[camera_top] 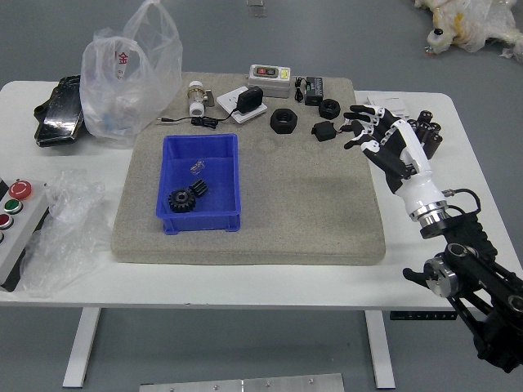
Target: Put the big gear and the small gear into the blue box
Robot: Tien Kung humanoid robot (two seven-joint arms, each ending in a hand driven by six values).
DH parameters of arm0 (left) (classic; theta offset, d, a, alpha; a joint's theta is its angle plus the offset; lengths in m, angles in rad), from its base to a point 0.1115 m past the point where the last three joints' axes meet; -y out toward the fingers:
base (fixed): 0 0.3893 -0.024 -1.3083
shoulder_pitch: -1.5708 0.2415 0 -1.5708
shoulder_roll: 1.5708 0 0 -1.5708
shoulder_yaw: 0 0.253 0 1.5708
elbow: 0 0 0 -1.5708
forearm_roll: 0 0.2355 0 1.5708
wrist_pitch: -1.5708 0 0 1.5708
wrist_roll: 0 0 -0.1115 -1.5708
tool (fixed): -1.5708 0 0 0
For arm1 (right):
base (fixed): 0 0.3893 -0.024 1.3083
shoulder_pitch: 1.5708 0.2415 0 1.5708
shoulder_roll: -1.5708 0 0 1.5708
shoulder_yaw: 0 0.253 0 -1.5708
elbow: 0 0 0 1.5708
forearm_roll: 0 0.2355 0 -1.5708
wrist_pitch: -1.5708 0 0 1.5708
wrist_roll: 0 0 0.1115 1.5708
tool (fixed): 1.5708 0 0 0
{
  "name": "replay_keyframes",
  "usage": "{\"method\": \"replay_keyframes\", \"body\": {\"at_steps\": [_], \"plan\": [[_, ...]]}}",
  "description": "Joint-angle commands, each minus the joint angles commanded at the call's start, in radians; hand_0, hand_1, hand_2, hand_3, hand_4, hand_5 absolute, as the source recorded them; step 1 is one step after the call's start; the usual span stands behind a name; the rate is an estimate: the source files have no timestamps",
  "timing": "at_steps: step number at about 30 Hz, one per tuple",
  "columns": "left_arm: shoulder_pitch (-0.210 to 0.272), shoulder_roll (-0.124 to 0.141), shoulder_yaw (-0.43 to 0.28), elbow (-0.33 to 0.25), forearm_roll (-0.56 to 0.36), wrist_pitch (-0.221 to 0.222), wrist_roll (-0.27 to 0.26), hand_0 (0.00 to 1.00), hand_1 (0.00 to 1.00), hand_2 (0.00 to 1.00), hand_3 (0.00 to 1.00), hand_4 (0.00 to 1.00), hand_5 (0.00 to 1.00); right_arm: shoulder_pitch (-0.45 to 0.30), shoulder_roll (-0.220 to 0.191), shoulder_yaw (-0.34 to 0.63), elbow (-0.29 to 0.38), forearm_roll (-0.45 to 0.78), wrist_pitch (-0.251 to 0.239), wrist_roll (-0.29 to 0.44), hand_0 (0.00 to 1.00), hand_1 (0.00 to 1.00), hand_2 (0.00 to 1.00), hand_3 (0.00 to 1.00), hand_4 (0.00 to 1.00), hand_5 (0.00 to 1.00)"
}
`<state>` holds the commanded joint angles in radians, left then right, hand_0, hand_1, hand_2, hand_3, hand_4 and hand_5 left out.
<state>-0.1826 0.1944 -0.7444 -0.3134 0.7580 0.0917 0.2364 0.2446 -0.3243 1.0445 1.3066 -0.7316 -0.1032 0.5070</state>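
My right hand (368, 140) is over the right edge of the grey mat, well to the right of the blue box, its fingers spread and holding nothing. The blue box (200, 221) sits on the left half of the mat. Inside it, toward the lower left, lies a black big gear (181, 200). A smaller black ribbed piece, seemingly the small gear (198, 188), is at its upper right. A small shiny metallic item is also in the box. My left arm does not show.
Black rings (283, 121), a black block (324, 131), a charger (250, 99) and a grey device (270, 80) line the mat's back. Plastic bags (131, 77) and a button panel (18, 214) are at left. Black cylinders (425, 131) stand at right.
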Motion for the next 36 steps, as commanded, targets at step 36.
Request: {"method": "replay_keyframes", "body": {"at_steps": [36], "plan": [[-0.001,-0.005,-0.036,-0.001,0.055,-0.012,0.017,0.655,0.576,0.572,0.712,0.678,0.362,0.013,0.013,0.007,-0.015,0.339,0.044,-0.005,0.49,0.612,0.653,0.658,0.729,0.452]]}}
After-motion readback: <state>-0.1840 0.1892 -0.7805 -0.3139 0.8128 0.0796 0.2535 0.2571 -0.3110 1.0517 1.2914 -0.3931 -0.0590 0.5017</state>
